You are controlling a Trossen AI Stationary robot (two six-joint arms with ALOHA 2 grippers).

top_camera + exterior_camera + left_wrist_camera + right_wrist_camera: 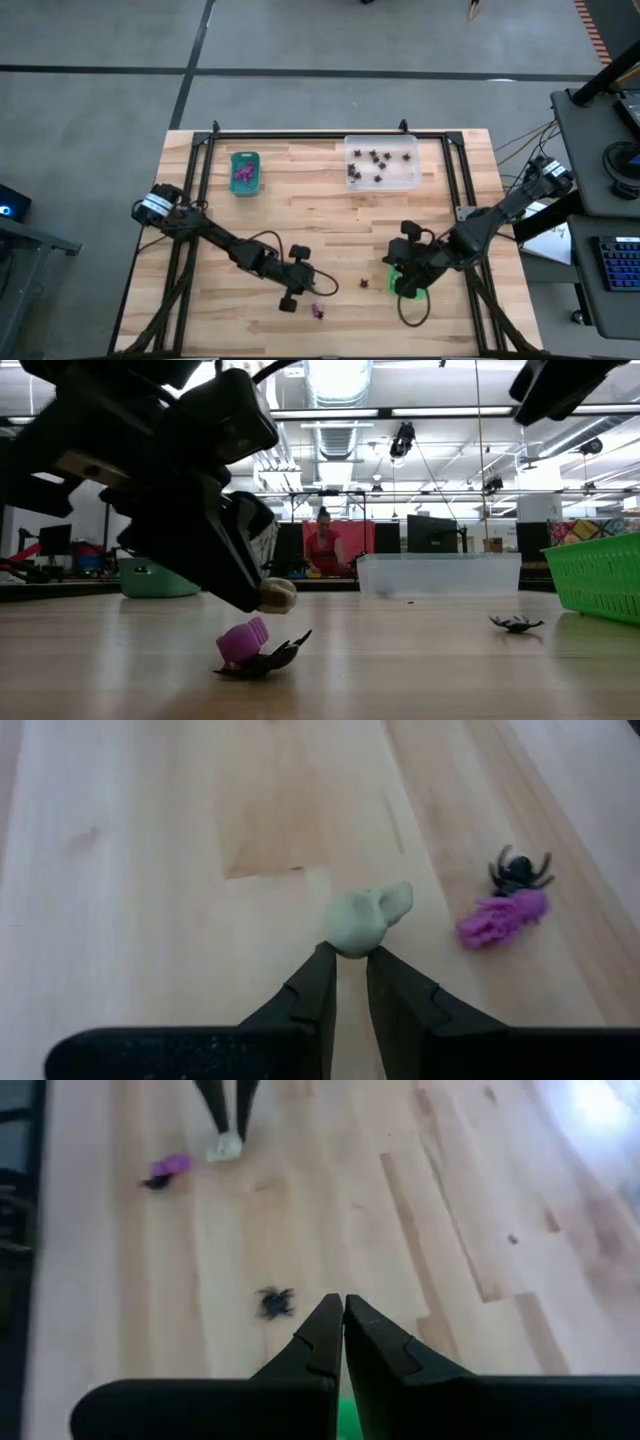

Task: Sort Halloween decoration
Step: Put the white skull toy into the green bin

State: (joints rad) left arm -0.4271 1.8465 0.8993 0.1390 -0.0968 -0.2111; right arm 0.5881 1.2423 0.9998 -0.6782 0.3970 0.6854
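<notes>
My left gripper (347, 960) (303, 297) is shut on a pale cream-green trinket (366, 919) near the table's front edge. In the low view that trinket (278, 595) hangs just above the wood. Close beside it a purple trinket (500, 917) and a black spider (519, 872) lie together on the table. Another black spider (275, 1302) (364, 284) lies alone, between the two grippers. My right gripper (343, 1315) (395, 270) is shut on nothing, raised over the bright green tray (412, 290). My left gripper pinches the cream-green trinket's near end (350, 946) between its two fingertips (322, 966). The fingers slant down from the table's left. The trinket juts out past the tips and is lifted clear of the table.
A teal tray (245, 172) with purple pieces stands at the far left. A clear tray (382, 162) with several black pieces stands at the far right. A black frame rail (330, 133) runs along the far edge. Bare wood lies in the middle.
</notes>
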